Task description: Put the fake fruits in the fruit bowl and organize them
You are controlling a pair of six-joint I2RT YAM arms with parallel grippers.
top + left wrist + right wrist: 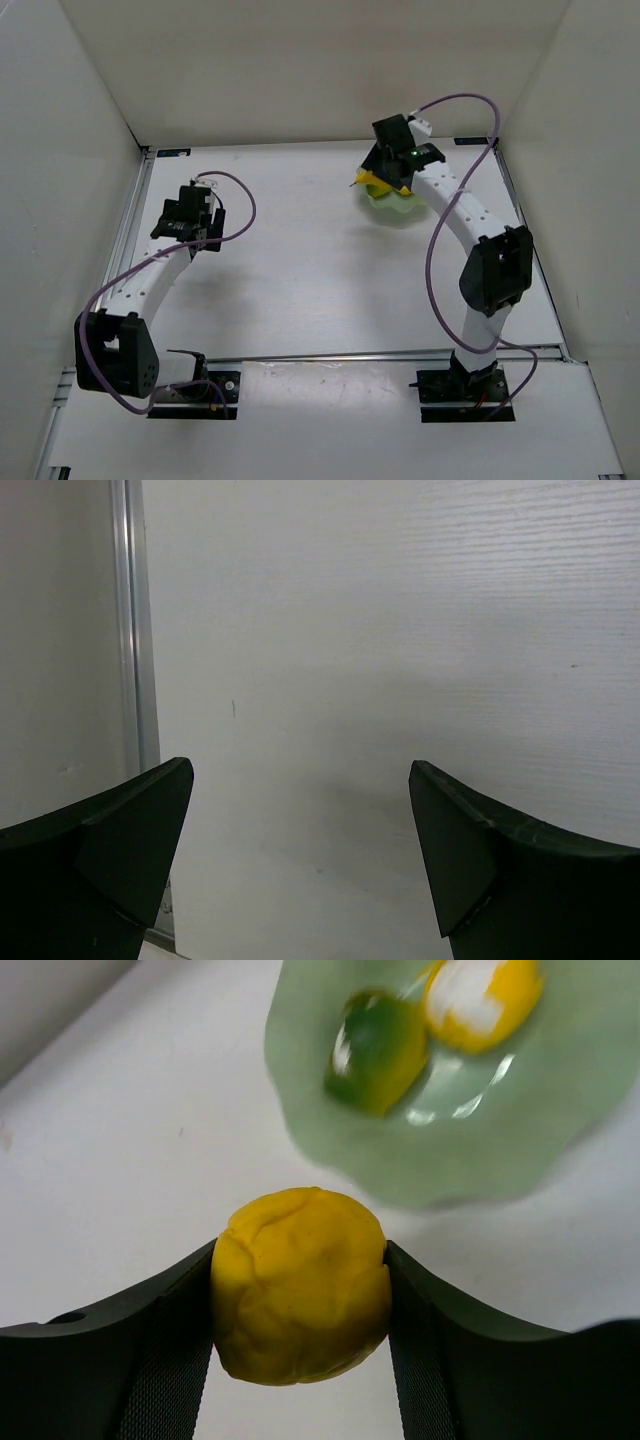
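My right gripper (300, 1250) is shut on a wrinkled yellow fake fruit (300, 1290), pinched between both fingers just short of the fruit bowl (470, 1150). The pale mint bowl with a wavy rim holds a dark-green fruit with a yellowish patch (378, 1052) and a glossy yellow fruit (483, 995). From above, the right gripper (383, 172) hangs over the bowl (398, 207) at the far right, with the yellow fruit (374, 183) showing under it. My left gripper (300, 770) is open over bare table, far left (190, 215) of the bowl.
White walls close in the table on the left, back and right. An aluminium rail (130, 630) runs along the left edge beside my left gripper, and another rail (520, 220) follows the right edge. Purple cables loop off both arms.
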